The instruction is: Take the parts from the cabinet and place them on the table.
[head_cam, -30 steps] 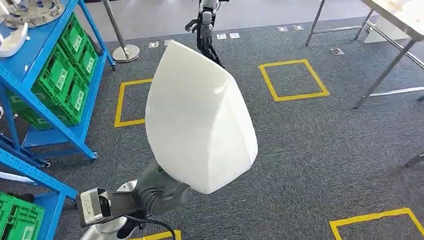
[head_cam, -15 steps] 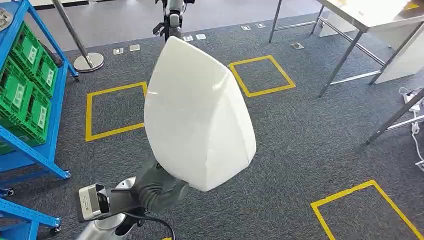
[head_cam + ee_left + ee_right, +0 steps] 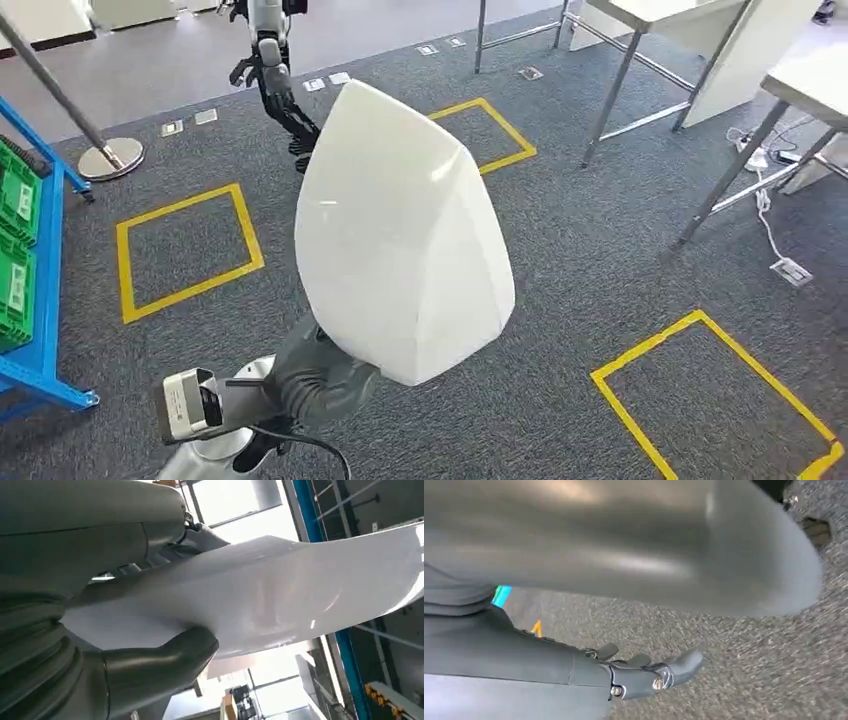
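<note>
A large white curved shell part (image 3: 400,240) stands upright in front of me in the head view, above the grey carpet. My left hand (image 3: 322,378) grips it at its lower edge. In the left wrist view the thick grey thumb (image 3: 165,662) presses against the part's glossy white surface (image 3: 280,600), with the darker fingers on its other side. In the right wrist view my right hand (image 3: 644,676) hangs above the carpet, its fingers stretched out with nothing in them. The blue cabinet (image 3: 35,310) with green crates (image 3: 14,250) sits at the left edge.
Metal-legged tables (image 3: 660,10) stand at the far right, another one (image 3: 812,85) at the right edge with a cable and socket strip (image 3: 790,270) below. Another robot (image 3: 268,70) stands far ahead. A stanchion base (image 3: 105,158) and yellow floor squares (image 3: 185,250) mark the carpet.
The whole view has swung to the right: the blue cabinet has slid off to the left edge and the tables have come in at the right. The white part stays in my left hand.
</note>
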Robot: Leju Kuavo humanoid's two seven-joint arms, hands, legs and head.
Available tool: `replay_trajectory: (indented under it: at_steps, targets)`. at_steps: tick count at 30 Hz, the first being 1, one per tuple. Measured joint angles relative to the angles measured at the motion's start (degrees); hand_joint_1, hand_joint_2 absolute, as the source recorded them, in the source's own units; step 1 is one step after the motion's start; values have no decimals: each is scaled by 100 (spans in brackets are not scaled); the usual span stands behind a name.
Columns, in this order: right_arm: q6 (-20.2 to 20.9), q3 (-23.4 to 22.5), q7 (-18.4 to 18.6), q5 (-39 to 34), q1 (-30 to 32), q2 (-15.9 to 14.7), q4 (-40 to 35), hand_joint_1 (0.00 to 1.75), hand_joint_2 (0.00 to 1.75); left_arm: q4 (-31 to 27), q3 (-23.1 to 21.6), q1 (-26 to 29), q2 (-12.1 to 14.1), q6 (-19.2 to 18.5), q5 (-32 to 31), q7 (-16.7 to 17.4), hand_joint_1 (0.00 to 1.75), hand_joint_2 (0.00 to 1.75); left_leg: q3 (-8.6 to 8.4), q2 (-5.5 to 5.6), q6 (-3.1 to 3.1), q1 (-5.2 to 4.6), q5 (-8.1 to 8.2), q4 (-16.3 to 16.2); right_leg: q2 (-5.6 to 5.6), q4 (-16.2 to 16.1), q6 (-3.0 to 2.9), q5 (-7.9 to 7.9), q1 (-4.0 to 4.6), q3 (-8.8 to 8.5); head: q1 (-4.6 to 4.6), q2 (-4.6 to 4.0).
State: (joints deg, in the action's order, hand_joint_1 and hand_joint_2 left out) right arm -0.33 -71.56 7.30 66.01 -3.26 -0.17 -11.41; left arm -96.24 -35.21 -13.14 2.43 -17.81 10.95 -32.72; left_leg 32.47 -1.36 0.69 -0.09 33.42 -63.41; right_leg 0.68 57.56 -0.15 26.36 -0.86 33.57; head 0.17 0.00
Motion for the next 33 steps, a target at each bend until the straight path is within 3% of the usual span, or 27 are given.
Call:
replay_trajectory:
  at_steps: [2, 3, 4, 5, 6, 7, 8, 9, 12, 13, 14, 15, 17, 18, 19, 20, 21, 22, 23, 24, 27, 28, 29, 30, 31, 33]
  targets:
    - [0, -2, -2, 0, -27, 0, 0, 0, 0, 20, -2, 44, 61, 0, -2, -2, 175, 175, 440, 104, 23, 12, 408, -924, -145, 2, -9, -2, 2, 12, -20, 0]
    - [0, 0, -2, 4, -23, 0, 0, 0, 0, 26, -2, 64, 70, 0, -9, -2, 175, 175, 590, 110, 31, 14, 459, -1201, -211, 3, -8, -3, 2, 11, -24, 0]
    - [-2, -2, 9, 9, -13, 0, 0, 0, 0, 31, -4, 77, 79, 0, -9, -6, 175, 175, 618, 111, 30, 22, 379, -1217, -282, 4, -6, -3, 0, 5, -28, 0]
    - [-4, -2, 4, 9, -4, 0, 0, 0, 0, 31, -7, 80, 83, -2, -13, -6, 175, 175, 521, 119, 26, 36, 166, -966, -357, 9, 0, -5, -2, -1, -33, 0]
    - [-4, -2, 4, 9, -2, 2, 0, 0, 0, 31, -9, 79, 90, -2, -15, -6, 175, 175, 317, 150, 19, 51, -120, -513, -436, 17, 17, -7, -7, -5, -35, 0]
    - [-4, -2, 2, 9, -6, 7, 0, 0, 0, 22, -11, 80, 92, -2, -20, -6, 175, 175, 62, 275, 14, 71, -393, 47, -512, 31, 42, -5, -17, -8, -37, 0]
    - [-4, -2, 0, 9, -8, 7, 0, 0, 0, 11, -13, 80, 92, -2, -22, -6, 175, 175, -99, 531, 8, 100, -458, 443, -570, 38, 72, -5, -25, 5, -46, 0]
    - [-7, -2, -2, 9, -18, 4, 0, 0, 0, 0, -18, 83, 90, -2, -22, -6, 175, 175, -111, 544, 2, 80, -426, 492, -642, 63, 124, 2, -4, 31, -50, 0]
    - [-9, -2, 9, 26, 24, 7, 0, 0, 0, -39, -24, 78, 81, -2, -24, -2, 175, 175, -96, 388, -125, 24, -443, 473, -775, 1, 266, -52, -53, 80, -42, 0]
    - [-9, -2, 22, 28, 31, 4, 0, 0, 0, -55, -24, 71, 65, -2, -24, -2, 175, 175, -117, 305, -190, 62, -488, 535, -754, 30, 291, -50, -61, 81, -44, 0]
    - [-9, -2, 24, 33, 34, 9, 0, 0, 0, -61, -26, 70, 48, -2, -26, 5, 175, 175, -122, 240, -222, 57, -502, 547, -462, 141, 291, 32, -45, 132, -22, 0]
    - [-9, -2, 22, 35, 16, 9, 0, 0, 0, -72, -26, 70, 46, -2, -26, 2, 175, 175, -115, 186, -254, 52, -506, 549, -258, 427, 303, 238, -26, 273, 13, 0]
    - [-7, -2, 20, 37, -24, 9, 0, 0, 0, -70, -26, 77, 48, -2, -26, 11, 175, 175, -101, 22, -275, 24, -497, 547, -146, 1388, 337, 720, -21, 722, 24, 0]
    - [-4, -2, 18, 37, -23, 9, 0, 0, 0, -70, -28, 77, 46, -2, -26, 13, 175, 175, -96, -50, -282, 17, -493, 545, -145, 1750, 342, 838, -21, 887, 26, 0]
    - [2, -2, 22, 37, -7, 9, 0, 0, 0, -63, -28, 76, 48, -2, -26, 13, 175, 175, -97, -129, -285, 11, -489, 542, -143, 1843, 344, 805, -21, 920, 28, 0]
    - [9, -2, 22, 37, 7, 9, 0, 0, 0, -59, -28, 76, 48, -2, -26, 15, 175, 175, -99, -191, -283, 9, -482, 538, -137, 1650, 337, 663, -21, 810, 33, 0]
    - [11, -2, 22, 37, 10, 9, 0, 0, 0, -59, -28, 75, 46, -4, -26, 22, 175, 175, -102, -253, -276, 8, -470, 529, -111, 1257, 329, 452, -18, 598, 35, 0]
    - [11, -2, 20, 39, 6, 9, 0, 0, 0, -59, -28, 71, 46, -13, -26, 33, 175, 175, -111, -314, -258, 9, -454, 519, -29, 695, 309, 212, -10, 283, 37, 0]
    - [11, -2, 20, 39, -2, 9, 0, 0, 0, -59, -28, 68, 46, -22, -26, 35, 175, 175, -129, -367, -237, -1, -435, 505, 222, 202, 277, 61, 12, -9, 46, 0]
    - [11, -2, 20, 39, -18, 9, 0, 0, 0, -59, -28, 66, 48, -31, -26, 37, 175, 175, -134, -414, -197, -51, -405, 486, 390, 74, 216, 120, 59, -54, 55, 0]
    - [11, -2, 24, 33, -8, 9, 0, 0, 0, -50, -46, 39, 52, -57, -28, 57, 175, 175, -177, -553, -121, -33, -393, 531, 196, 64, 135, 101, 78, 0, 31, 0]
    - [11, -2, 24, 26, 2, 9, 0, 0, 0, -48, -48, 17, 52, -74, -28, 64, 175, 175, -199, -604, -78, -53, -372, 526, 127, 28, 95, 76, 38, -16, 33, 0]
    - [11, -2, 31, 24, 14, 9, 0, 0, 0, -44, -50, -3, 57, -83, -28, 68, 175, 175, -182, -393, -24, -14, -330, 461, 93, 6, 69, 54, 6, -36, 37, 0]
    - [11, -2, 31, 24, 8, 9, 0, 0, 0, -44, -55, -15, 59, -100, -26, 70, 175, 175, -88, -114, 3, -9, -163, 241, 44, 6, 38, 49, -3, -35, 18, 0]
    - [11, -2, 31, 24, -17, 9, 0, 0, 0, -37, -57, -13, 76, -131, -17, 88, 175, 175, 114, 24, 22, 2, 86, -206, -27, 6, 25, 44, -4, -30, 4, 0]
    - [13, -2, 28, 22, -38, 9, 0, 0, 0, 0, -68, -8, 120, -188, -11, 107, 175, 175, 557, 99, 41, 13, 445, -1106, -172, 9, 19, 42, -3, -16, -9, 0]
